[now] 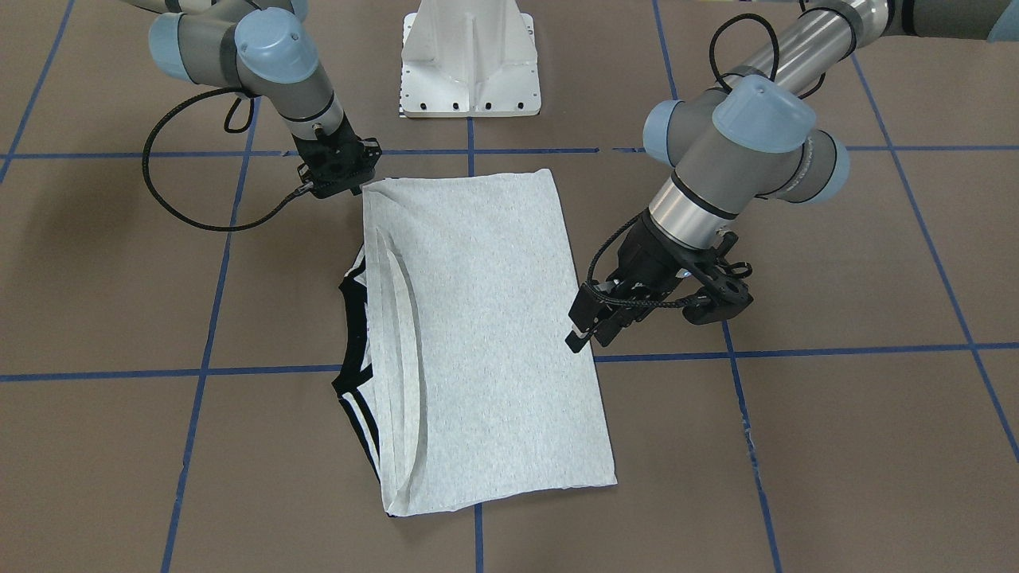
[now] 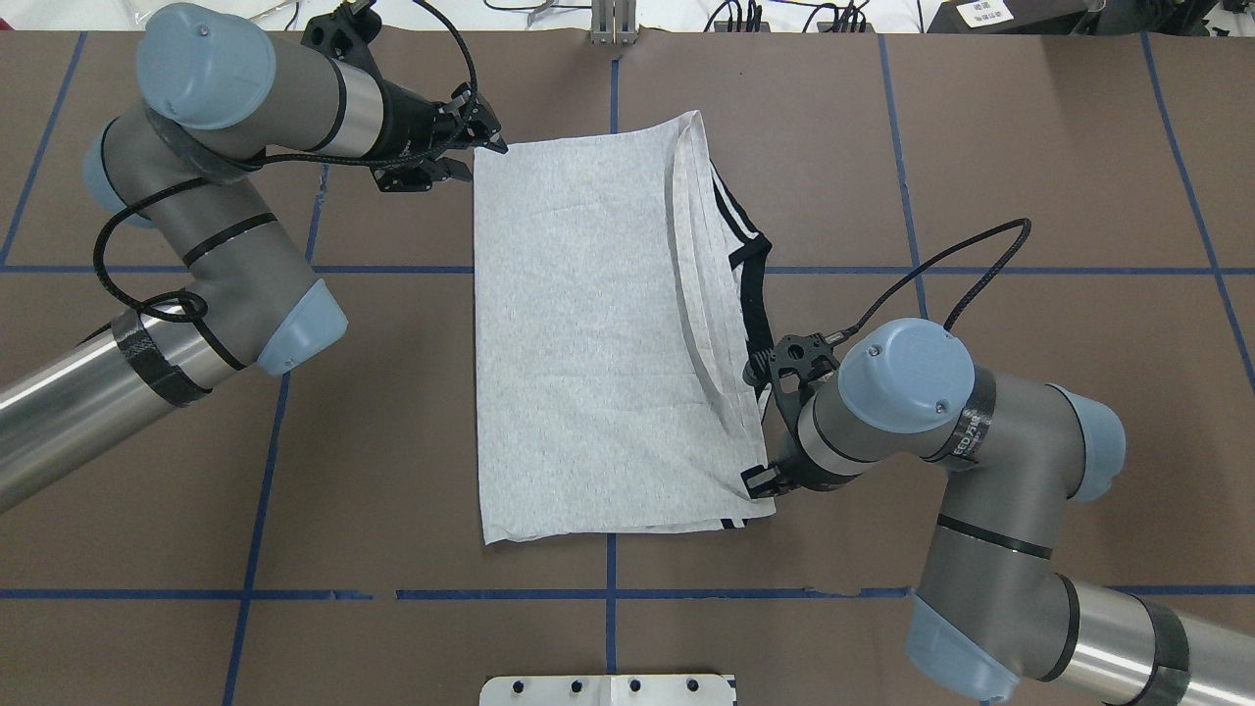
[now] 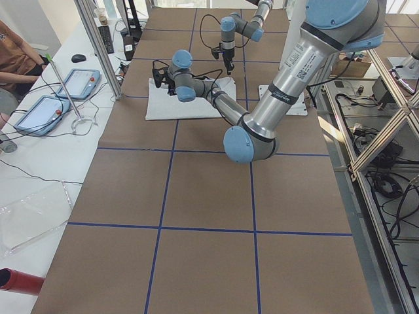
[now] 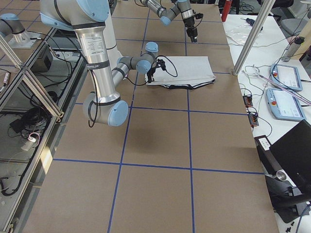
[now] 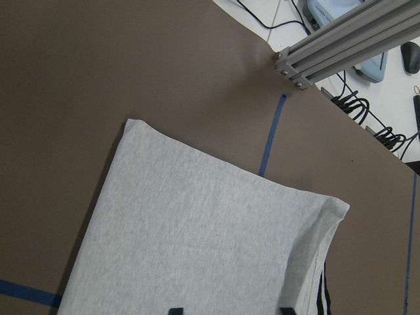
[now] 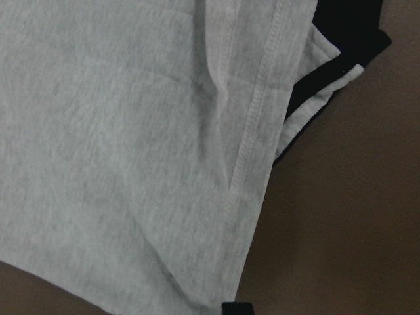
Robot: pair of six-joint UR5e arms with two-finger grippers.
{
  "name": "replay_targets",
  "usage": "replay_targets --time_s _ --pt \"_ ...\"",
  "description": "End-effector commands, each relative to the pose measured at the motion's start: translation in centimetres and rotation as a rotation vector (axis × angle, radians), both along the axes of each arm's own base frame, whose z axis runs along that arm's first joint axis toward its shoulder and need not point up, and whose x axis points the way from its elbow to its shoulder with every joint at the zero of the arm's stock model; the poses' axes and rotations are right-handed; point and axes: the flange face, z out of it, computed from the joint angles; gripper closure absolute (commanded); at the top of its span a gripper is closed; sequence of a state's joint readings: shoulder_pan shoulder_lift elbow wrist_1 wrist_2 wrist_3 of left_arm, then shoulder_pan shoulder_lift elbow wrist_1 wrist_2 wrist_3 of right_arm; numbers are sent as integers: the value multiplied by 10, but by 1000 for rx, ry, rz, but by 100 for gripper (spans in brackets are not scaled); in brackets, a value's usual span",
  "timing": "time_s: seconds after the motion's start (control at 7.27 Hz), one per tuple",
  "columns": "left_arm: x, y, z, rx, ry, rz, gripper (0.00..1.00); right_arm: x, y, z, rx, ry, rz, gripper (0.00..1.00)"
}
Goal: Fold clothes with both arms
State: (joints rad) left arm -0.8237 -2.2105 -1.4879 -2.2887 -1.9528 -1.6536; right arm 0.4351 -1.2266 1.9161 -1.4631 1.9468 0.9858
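While one T-shirt (image 2: 588, 343) lay folded on the worktop (image 2: 980, 147), two grippers stood at diagonally opposite corners of it.
In the overhead view the right gripper (image 2: 760, 482) was largely hidden under its own wrist. Its wrist camera cut the fingers down to one dark tip (image 6: 237, 307) at the hem corner, which indicated closed jaws pinching that corner. The left gripper (image 2: 487, 137) hovered at the far left corner with its fingertips (image 5: 174, 310) apart, holding nothing. The light heather-grey T-shirt formed a long rectangle at mid-worktop, between the left arm (image 2: 225, 245) and the right arm (image 2: 980, 461). A folded layer covered most of the black collar (image 2: 755, 304) and the stripes (image 2: 730, 211). Count: one T-shirt, two arms, two grippers.
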Motion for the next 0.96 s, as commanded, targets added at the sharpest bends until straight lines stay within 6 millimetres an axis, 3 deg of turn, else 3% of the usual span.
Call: replay_targets --time_s 0.0,0.14,0.28,0.41,0.55,0.83 --pt "-1 1 -1 2 2 0 42 -9 -3 -38 -260 -42 302 28" --pt "-1 1 -1 2 2 0 42 -15 0 -42 -279 -80 372 27" --pt "-2 2 -2 6 4 0 42 -30 -5 -34 -226 -79 418 27" --pt "-5 3 -6 13 10 -1 42 -49 -26 -37 -159 -68 451 20" --pt "-9 6 -13 22 21 -2 42 -55 -53 -36 -93 -39 450 12" --pt "-9 6 -14 19 20 0 42 -50 -85 -15 16 30 395 12"
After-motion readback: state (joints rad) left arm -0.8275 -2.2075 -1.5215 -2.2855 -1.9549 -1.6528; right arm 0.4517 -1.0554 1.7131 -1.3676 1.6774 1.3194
